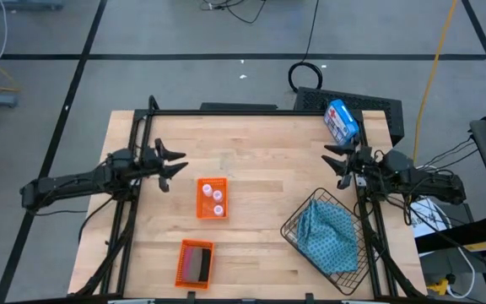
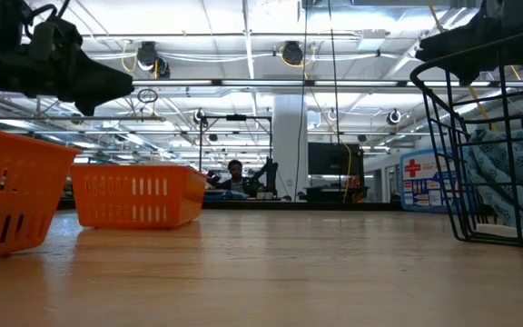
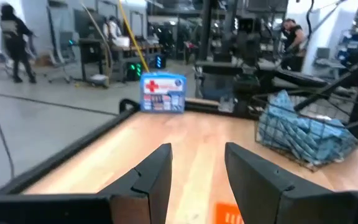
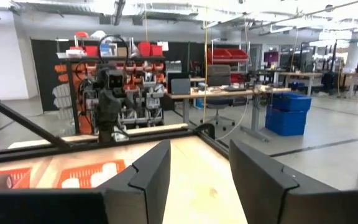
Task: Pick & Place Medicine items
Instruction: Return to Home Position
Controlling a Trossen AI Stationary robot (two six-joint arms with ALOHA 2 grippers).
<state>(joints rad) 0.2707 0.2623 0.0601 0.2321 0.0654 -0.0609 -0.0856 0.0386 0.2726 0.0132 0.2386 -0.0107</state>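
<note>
Looking straight down, the left gripper (image 1: pixel 172 165) sits at centre left of the table (image 1: pixel 260 160), fingers spread and empty. The right gripper (image 1: pixel 338 165) mirrors it at centre right, also spread and empty. Between them, left of centre, the upper basket (image 1: pixel 199 203) is orange and holds three white vials (image 1: pixel 218 198). Near the bottom edge the lower basket (image 1: pixel 180 268), also orange, holds the cylinders (image 1: pixel 197 262), a dark and pinkish mass I cannot separate. At lower right a wire basket (image 1: pixel 292 230) holds a blue gown (image 1: pixel 327 236). A box (image 1: pixel 341 121) with a red cross lies at upper right.

From table height, the lower basket (image 2: pixel 7 195) fills the left edge and the upper basket (image 2: pixel 134 195) stands just right of it. Their contents are hidden. The wire basket (image 2: pixel 479 136) and gown (image 2: pixel 516 182) take the right edge, with the box (image 2: pixel 422 182) beside them. Dark arms cross both upper corners, and their fingers cannot be read here. A person (image 2: pixel 234 173) sits far off at centre.

On the left wrist, the left gripper (image 3: pixel 197 180) shows two fingers (image 3: pixel 157 177) apart at the bottom, nothing between them. The box (image 3: pixel 163 93) is above centre, and the wire basket (image 3: pixel 272 146) and gown (image 3: pixel 303 127) are at right.

On the right wrist, the right gripper (image 4: pixel 197 180) is likewise parted and empty. At lower left the upper basket (image 4: pixel 92 169) shows the vials (image 4: pixel 107 168) inside.
</note>
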